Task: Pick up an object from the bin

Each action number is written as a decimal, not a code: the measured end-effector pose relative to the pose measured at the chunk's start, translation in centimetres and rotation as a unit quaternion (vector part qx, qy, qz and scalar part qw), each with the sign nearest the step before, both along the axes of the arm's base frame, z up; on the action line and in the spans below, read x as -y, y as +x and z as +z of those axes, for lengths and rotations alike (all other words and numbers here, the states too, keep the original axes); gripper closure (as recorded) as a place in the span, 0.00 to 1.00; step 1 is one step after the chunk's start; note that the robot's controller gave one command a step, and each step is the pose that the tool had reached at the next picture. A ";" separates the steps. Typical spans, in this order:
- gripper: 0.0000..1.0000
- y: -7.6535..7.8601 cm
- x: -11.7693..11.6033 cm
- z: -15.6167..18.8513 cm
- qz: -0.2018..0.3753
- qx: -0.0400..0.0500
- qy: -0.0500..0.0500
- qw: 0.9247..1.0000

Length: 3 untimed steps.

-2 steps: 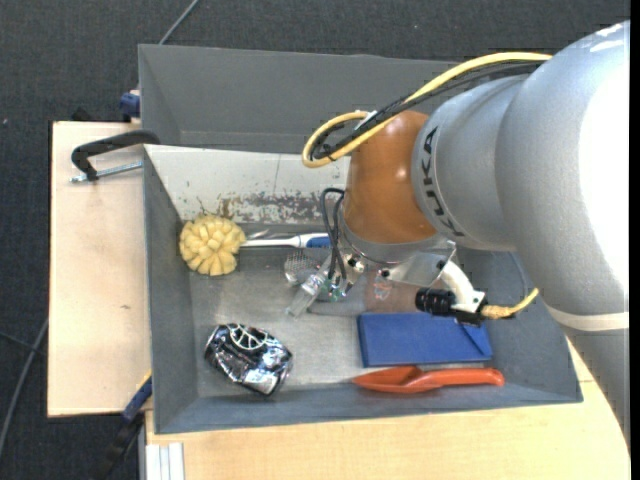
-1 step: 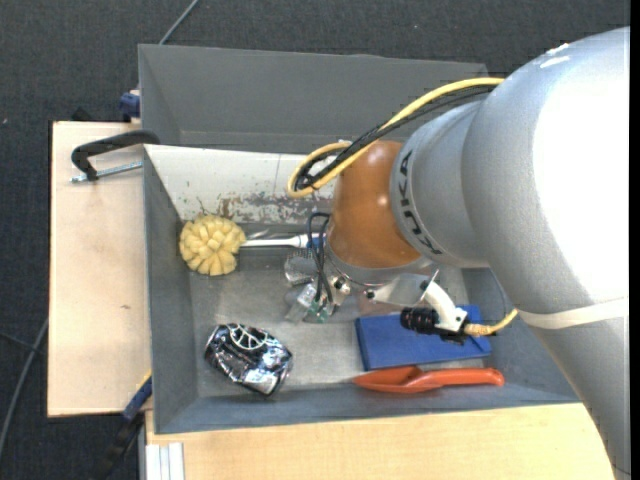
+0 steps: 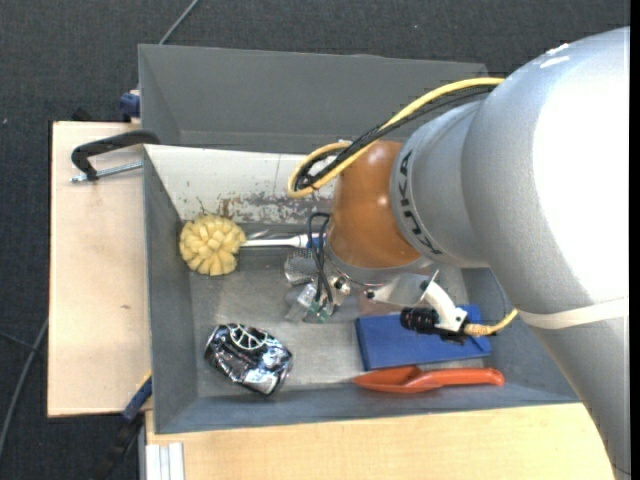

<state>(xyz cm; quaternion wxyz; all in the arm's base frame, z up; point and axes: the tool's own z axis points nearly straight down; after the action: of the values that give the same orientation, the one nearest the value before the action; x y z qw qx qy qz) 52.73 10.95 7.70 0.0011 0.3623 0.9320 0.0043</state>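
You would have seen the arm [image 3: 545,168] coming in from 3 o'clock, its orange cover [image 3: 365,213] over the middle of the bin [image 3: 300,88]. The hand [image 3: 316,303] sat low at the bin's centre, below that cover, with a yellow cable [image 3: 440,98] looping across the wrist. You could not tell whether the hand was open or closed, nor whether it held anything.

Nearest to it was the brush [image 3: 212,245]. Its yellow head lay at 9 o'clock near the left wall, and its pale handle [image 3: 275,238] ran toward the hand, ending just beside it. A crumpled black-and-silver drink can lay at 7 o'clock, well apart from the hand. A blue block [image 3: 385,340] lay flat at 4 o'clock, partly under the wrist. An orange tool [image 3: 430,378] lay along the front wall at 5 o'clock, just beside the block.
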 end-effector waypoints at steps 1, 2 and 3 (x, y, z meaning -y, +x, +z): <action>1.00 2.6 -1.3 1.9 0.122 -0.001 -0.001 0.992; 1.00 3.0 -1.5 2.5 0.196 0.004 -0.001 0.981; 1.00 2.4 -4.3 1.8 0.094 0.001 -0.001 0.996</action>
<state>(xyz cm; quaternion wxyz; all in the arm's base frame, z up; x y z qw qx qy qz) 55.10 15.22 9.52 0.0023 0.2727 0.9621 0.0040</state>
